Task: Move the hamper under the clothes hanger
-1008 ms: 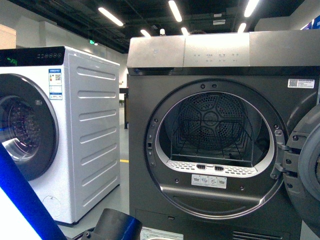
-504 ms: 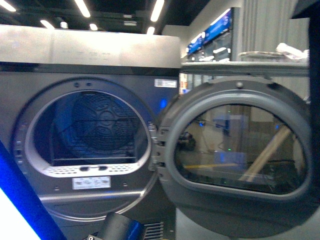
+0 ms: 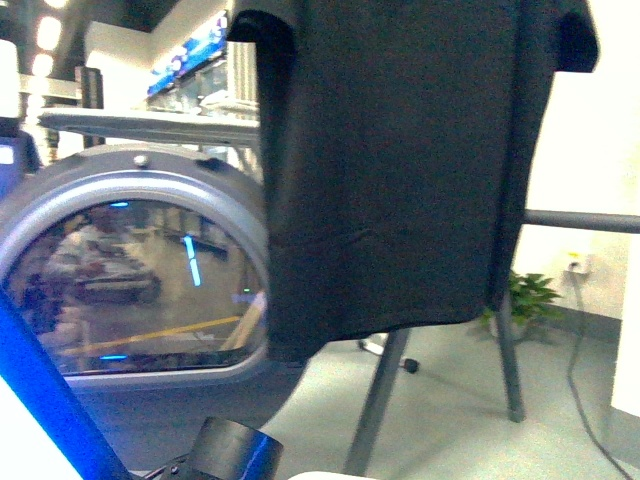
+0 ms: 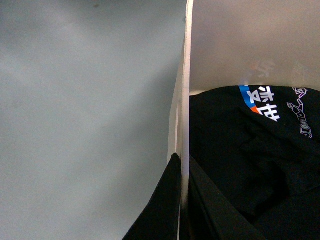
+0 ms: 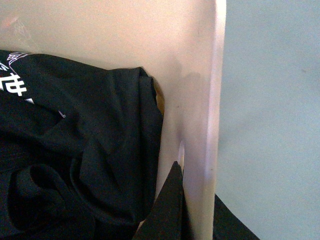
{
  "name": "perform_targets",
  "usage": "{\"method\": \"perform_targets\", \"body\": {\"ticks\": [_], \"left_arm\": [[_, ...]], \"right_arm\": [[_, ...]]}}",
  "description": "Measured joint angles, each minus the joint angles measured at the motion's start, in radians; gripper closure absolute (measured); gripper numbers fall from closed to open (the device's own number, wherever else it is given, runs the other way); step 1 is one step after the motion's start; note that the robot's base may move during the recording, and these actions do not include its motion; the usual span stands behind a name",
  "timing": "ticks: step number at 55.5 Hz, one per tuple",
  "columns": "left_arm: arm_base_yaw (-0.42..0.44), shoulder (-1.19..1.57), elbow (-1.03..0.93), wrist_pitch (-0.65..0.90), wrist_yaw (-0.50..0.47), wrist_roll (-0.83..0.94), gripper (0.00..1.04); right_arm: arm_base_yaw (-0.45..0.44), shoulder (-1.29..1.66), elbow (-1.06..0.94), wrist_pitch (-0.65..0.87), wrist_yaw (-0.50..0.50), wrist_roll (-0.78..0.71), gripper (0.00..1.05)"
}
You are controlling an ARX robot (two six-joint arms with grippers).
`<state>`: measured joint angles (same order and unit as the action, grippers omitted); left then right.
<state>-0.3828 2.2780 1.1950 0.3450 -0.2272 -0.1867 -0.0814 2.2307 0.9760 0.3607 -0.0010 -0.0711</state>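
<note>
The beige hamper (image 4: pixel 184 90) shows in both wrist views, with black printed clothes (image 4: pixel 250 165) piled inside. My left gripper (image 4: pixel 182 156) is shut on its thin rim, one dark finger on each side of the wall. On the opposite wall of the hamper (image 5: pixel 192 65), my right gripper (image 5: pixel 196 180) is shut on the rim beside a slot handle. In the front view the clothes hanger (image 3: pixel 378 400) stands close ahead on slanted dark-grey legs. Its horizontal bar (image 3: pixel 580 220) runs off to the right. A black T-shirt (image 3: pixel 400 170) hangs from it and fills the upper middle.
The dryer's open round door (image 3: pixel 130 280) fills the left of the front view. A potted plant (image 3: pixel 530 295) and a power cable (image 3: pixel 580 370) sit by the back wall beyond the rack. Grey floor (image 4: pixel 85 125) lies outside both hamper walls.
The front view has swung right: from the white washer and grey dryer fronts, past the open dryer door, to the rack with the black T-shirt.
</note>
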Motion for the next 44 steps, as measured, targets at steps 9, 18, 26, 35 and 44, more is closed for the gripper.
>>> {"method": "perform_targets", "body": {"ticks": [9,18,26,35,44], "left_arm": [[0.0,0.0,0.0,0.0,0.002,0.0,1.0],[0.0,0.0,-0.001,0.0,-0.001,0.0,1.0],[0.0,0.0,0.0,0.0,0.001,0.0,1.0],[0.0,0.0,0.0,0.0,0.0,0.0,1.0],[0.0,0.0,0.0,0.0,0.0,0.0,1.0]], "right_arm": [[-0.003,0.0,0.0,0.0,-0.001,0.0,1.02],[-0.002,0.0,0.0,0.0,-0.002,0.0,1.02],[-0.002,0.0,0.0,0.0,0.0,-0.001,1.02],[-0.002,0.0,0.0,0.0,0.0,0.0,1.02],[-0.002,0.0,0.0,0.0,0.0,-0.001,1.02]]}}
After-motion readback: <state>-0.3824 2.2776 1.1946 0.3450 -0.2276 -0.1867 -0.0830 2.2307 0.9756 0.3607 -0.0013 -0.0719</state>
